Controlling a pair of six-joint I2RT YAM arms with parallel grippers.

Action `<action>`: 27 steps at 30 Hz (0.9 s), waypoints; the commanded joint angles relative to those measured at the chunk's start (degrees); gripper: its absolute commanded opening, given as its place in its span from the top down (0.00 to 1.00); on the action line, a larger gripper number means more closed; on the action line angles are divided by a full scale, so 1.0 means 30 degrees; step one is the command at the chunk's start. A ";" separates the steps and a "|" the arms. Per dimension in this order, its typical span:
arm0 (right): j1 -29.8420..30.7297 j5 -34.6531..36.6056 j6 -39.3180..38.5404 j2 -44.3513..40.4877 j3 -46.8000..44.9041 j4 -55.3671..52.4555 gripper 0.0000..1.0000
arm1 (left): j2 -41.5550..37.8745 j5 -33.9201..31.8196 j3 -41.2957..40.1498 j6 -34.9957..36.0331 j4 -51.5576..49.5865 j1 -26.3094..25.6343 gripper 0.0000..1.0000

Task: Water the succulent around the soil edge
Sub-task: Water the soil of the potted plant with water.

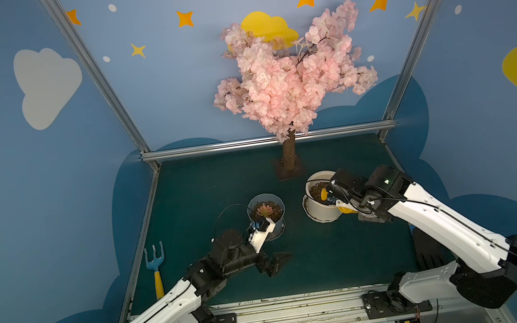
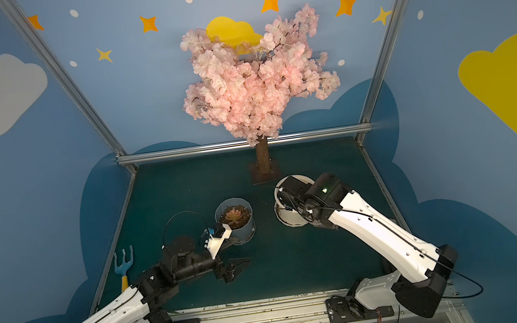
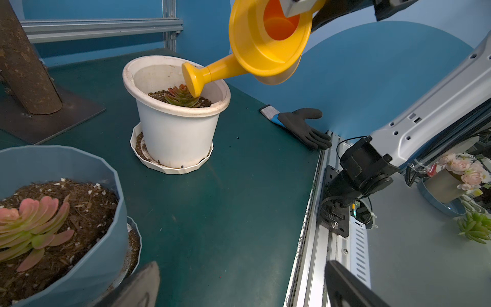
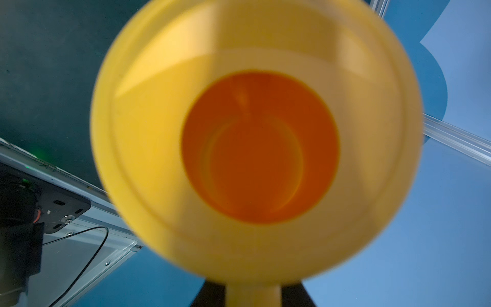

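Right hand (image 4: 253, 296) is clamped on the tilted yellow watering can (image 3: 268, 45). Its spout head is seen inside the white pot (image 3: 175, 133) rim, just above the succulent (image 3: 182, 97). Left hand (image 1: 276, 262) is held wide open and empty beside the blue pot (image 1: 266, 214). Counter (image 3: 239, 212) is dark green. Walls (image 1: 170, 78) are painted blue with clouds and stars, and a pink tree (image 1: 289, 72) is placed at the back.

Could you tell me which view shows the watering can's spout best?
Left wrist: the whole spout, over the white pot. In a top view only its tip shows; the right wrist sees just the can's body.
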 commanded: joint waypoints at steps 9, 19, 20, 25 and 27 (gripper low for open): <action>-0.0653 0.0630 0.0333 -0.0787 -0.0811 -0.1877 1.00 | 0.0073 -0.0182 0.0476 0.0332 -0.0145 -0.0034 0.00; -0.0870 0.0742 0.0245 -0.1024 -0.0987 -0.2051 1.00 | 0.0161 -0.0180 0.0497 0.0405 -0.0145 -0.0050 0.00; -0.0898 0.0741 0.0253 -0.1052 -0.0984 -0.2069 1.00 | 0.0162 -0.0193 0.0494 0.0392 -0.0145 -0.0072 0.00; -0.1012 0.0651 0.0210 -0.1224 -0.1014 -0.2310 1.00 | 0.0162 -0.0267 0.0508 0.0462 -0.0204 -0.0044 0.00; -0.1020 0.0664 0.0193 -0.1282 -0.1098 -0.2372 1.00 | 0.0163 -0.0296 0.0495 0.0449 -0.0226 -0.0037 0.00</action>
